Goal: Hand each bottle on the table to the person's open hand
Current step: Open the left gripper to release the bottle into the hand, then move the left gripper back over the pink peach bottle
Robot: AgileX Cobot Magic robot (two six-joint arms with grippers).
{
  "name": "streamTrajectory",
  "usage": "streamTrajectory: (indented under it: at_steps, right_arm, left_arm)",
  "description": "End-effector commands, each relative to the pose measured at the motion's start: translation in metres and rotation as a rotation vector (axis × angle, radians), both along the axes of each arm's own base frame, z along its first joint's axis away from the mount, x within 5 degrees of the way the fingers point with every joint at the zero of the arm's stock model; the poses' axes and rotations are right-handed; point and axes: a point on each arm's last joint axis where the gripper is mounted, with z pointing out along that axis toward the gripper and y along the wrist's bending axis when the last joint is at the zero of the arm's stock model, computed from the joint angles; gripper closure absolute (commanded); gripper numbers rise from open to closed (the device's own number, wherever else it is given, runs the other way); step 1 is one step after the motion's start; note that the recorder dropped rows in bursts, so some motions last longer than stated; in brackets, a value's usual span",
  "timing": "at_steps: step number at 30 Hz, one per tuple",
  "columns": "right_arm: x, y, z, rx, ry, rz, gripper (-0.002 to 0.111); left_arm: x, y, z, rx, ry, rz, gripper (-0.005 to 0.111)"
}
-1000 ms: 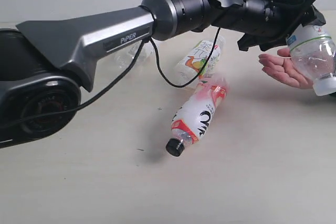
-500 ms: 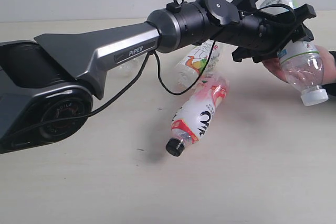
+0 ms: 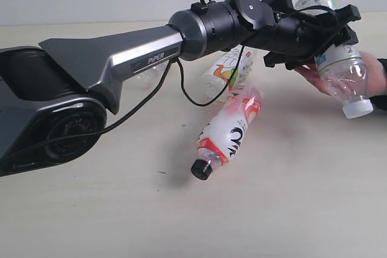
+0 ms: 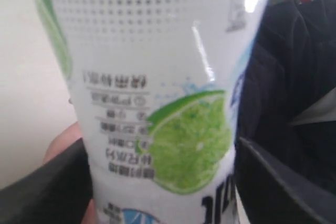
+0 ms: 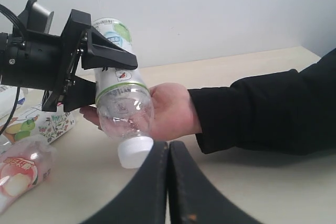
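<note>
My left gripper [image 3: 326, 37] is opening around the white-capped bottle with the green-blue label [image 3: 338, 67], which hangs cap-down at the far right. Its clear lower part rests against the person's open hand [image 3: 369, 74], whose palm is behind it. In the left wrist view the label [image 4: 157, 103] fills the space between both black fingers [image 4: 273, 182]. The black-capped red-white bottle [image 3: 230, 131] lies on the table [image 3: 121, 209], with the fruit-label bottle [image 3: 233, 67] behind it and a small clear bottle [image 3: 148, 64] partly hidden by the arm. My right gripper [image 5: 168, 144] is shut and empty, well above the table.
The left arm's long grey body [image 3: 109, 58] reaches across the middle of the table from its base [image 3: 54, 131] at the left. The person's dark sleeve [image 5: 262, 108] comes in from the right. A pale wall stands behind the table.
The left gripper has carried the green-blue label bottle down and slightly left, from above the palm to against it. The hand now sits behind the bottle.
</note>
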Motion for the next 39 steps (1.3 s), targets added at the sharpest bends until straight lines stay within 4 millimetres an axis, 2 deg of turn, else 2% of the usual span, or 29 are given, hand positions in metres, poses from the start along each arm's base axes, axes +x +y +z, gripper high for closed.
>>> streamTrajectory:
  at_steps: [1, 5, 15, 21, 26, 28, 29, 30, 31, 35, 37, 39]
  right_arm:
    - [0.000, 0.000, 0.000, -0.002, -0.010, 0.003, 0.108]
    - [0.000, 0.000, 0.000, -0.002, -0.010, 0.003, 0.108]
    - [0.000, 0.000, 0.000, -0.002, -0.010, 0.003, 0.108]
    - [0.000, 0.000, 0.000, -0.002, -0.010, 0.003, 0.108]
    - [0.000, 0.000, 0.000, -0.002, -0.010, 0.003, 0.108]
    - [0.000, 0.000, 0.000, -0.002, -0.010, 0.003, 0.108]
    - [0.000, 0.000, 0.000, -0.002, -0.010, 0.003, 0.108]
    - [0.000, 0.000, 0.000, -0.002, -0.010, 0.003, 0.108]
    - [0.000, 0.000, 0.000, -0.002, -0.010, 0.003, 0.108]
    - [0.000, 0.000, 0.000, -0.002, -0.010, 0.003, 0.108]
    - [0.000, 0.000, 0.000, -0.002, -0.010, 0.003, 0.108]
    - [0.000, 0.000, 0.000, -0.002, -0.010, 0.003, 0.108]
  left_arm:
    - [0.003, 0.002, 0.007, -0.004, -0.036, 0.009, 0.030]
    - [0.002, 0.001, 0.006, 0.004, -0.046, -0.002, 0.025]
    - [-0.002, 0.002, 0.006, 0.024, -0.027, -0.049, 0.025]
    - [0.005, 0.015, 0.029, 0.014, -0.016, -0.072, 0.026]
    - [0.004, 0.029, 0.051, 0.049, -0.038, -0.163, 0.028]
    - [0.002, 0.036, 0.064, 0.074, -0.072, -0.218, 0.044]
    - [0.001, 0.042, 0.072, 0.097, -0.086, -0.252, 0.065]
    - [-0.001, 0.043, 0.076, 0.106, -0.094, -0.269, 0.076]
    - [-0.004, 0.047, 0.082, 0.151, -0.134, -0.311, 0.107]
    - [-0.010, 0.060, 0.095, 0.315, -0.229, -0.367, 0.107]
    - [-0.013, 0.068, 0.100, 0.449, -0.258, -0.369, 0.107]
    - [-0.021, 0.074, 0.105, 0.672, -0.325, -0.320, 0.107]
